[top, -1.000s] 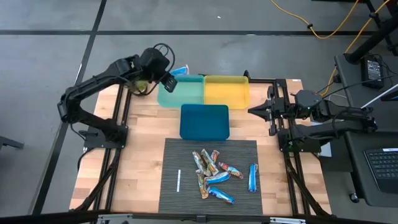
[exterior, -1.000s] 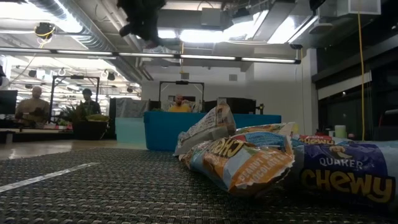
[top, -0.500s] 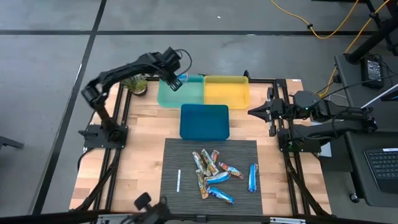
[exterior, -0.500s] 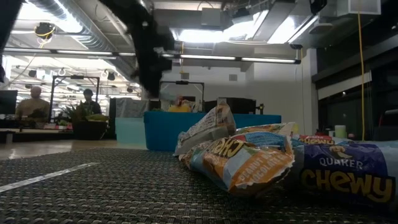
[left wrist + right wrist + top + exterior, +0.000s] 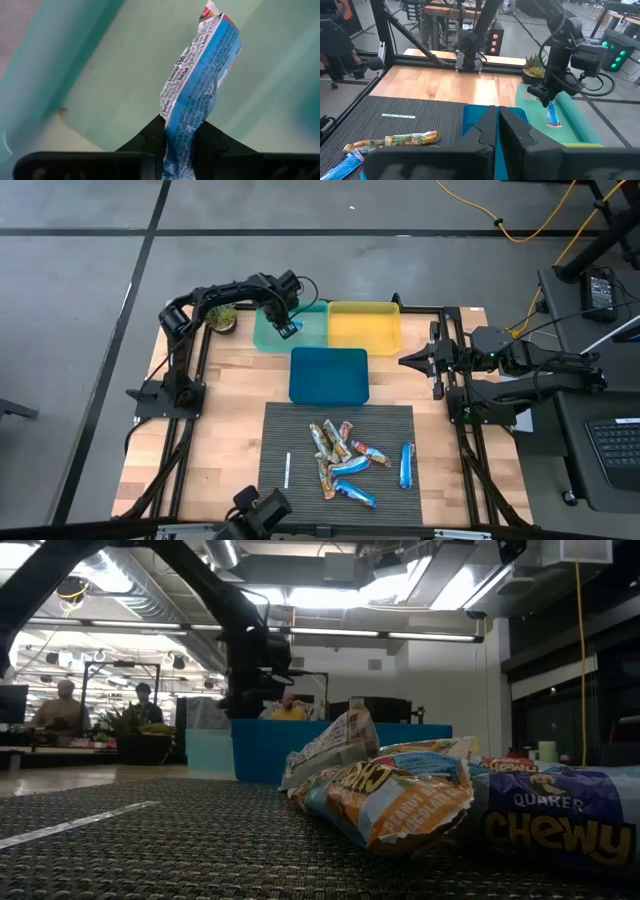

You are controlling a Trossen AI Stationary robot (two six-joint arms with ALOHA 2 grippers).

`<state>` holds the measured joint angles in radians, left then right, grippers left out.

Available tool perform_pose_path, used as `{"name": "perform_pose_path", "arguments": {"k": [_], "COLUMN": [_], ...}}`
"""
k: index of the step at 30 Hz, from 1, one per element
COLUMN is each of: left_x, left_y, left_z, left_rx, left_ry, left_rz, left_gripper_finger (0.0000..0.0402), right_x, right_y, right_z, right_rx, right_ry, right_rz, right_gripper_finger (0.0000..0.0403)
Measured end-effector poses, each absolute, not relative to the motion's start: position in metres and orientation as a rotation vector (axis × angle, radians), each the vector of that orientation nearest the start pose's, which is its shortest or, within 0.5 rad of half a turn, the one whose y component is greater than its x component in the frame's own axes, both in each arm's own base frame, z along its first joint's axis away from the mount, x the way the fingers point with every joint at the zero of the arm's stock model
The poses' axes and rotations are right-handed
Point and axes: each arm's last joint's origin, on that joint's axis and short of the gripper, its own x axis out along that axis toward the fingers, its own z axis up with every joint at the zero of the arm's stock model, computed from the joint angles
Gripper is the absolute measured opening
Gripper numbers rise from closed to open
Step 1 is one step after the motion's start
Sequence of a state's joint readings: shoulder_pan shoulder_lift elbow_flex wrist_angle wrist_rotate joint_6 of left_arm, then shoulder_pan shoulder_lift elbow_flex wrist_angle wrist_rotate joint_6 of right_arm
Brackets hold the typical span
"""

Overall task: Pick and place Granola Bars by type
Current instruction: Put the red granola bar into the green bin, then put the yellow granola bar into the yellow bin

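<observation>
Left gripper (image 5: 288,326), fingers pinched on one blue bar (image 5: 200,95) hanging over the teal bin (image 5: 268,338); right gripper (image 5: 408,359) shut, empty, parked at table's side; remaining Granola Bars (image 5: 345,463) on mat; risk: wrapper snagging fingers on release, landing outside.

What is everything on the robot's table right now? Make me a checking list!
Surface: wooden table with a dark mat.
Job's things: a pile of granola bars on the mat, one blue bar apart; three trays: teal tray, yellow tray, dark blue tray.
Clutter: thin white stick on the mat; small plant at the table's edge.
Grippers: left gripper over the teal tray, shut on a blue granola bar; right gripper waits shut at the table's side.
Cables: yellow cable on the floor.
Surroundings: people far behind.
</observation>
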<state>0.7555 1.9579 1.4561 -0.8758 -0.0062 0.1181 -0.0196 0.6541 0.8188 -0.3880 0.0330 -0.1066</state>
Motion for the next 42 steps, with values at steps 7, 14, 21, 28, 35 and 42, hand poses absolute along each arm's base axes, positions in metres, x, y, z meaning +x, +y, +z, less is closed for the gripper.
{"name": "perform_pose_path", "arguments": {"k": [7, 14, 21, 28, 35, 42], "left_x": [0.279, 0.28, 0.28, 0.28, 0.277, 0.28], "left_y": [0.264, 0.265, 0.265, 0.264, 0.257, 0.225], "left_z": [0.188, 0.188, 0.188, 0.19, 0.215, 0.265], "left_rx": [-0.408, -0.393, -0.386, -0.386, -0.358, -0.287], "left_ry": [1.32, 1.306, 1.31, 1.31, 1.245, 1.094], "left_rz": [0.56, 0.559, 0.556, 0.556, 0.559, 0.474], "left_gripper_finger": [0.0063, 0.0071, 0.01, 0.0127, 0.0145, 0.0147], "right_x": [0.137, 0.137, 0.137, 0.137, 0.136, 0.136], "right_y": [-0.004, -0.004, -0.004, -0.004, -0.004, -0.004], "right_z": [0.342, 0.342, 0.342, 0.341, 0.341, 0.341], "right_rx": [-0.112, -0.114, -0.114, -0.115, -0.115, -0.115], "right_ry": [0.226, 0.226, 0.23, 0.233, 0.233, 0.233], "right_rz": [-0.04, -0.04, -0.04, -0.04, -0.04, -0.04], "right_gripper_finger": [0.0021, 0.0021, 0.0021, 0.0021, 0.0021, 0.0021]}}
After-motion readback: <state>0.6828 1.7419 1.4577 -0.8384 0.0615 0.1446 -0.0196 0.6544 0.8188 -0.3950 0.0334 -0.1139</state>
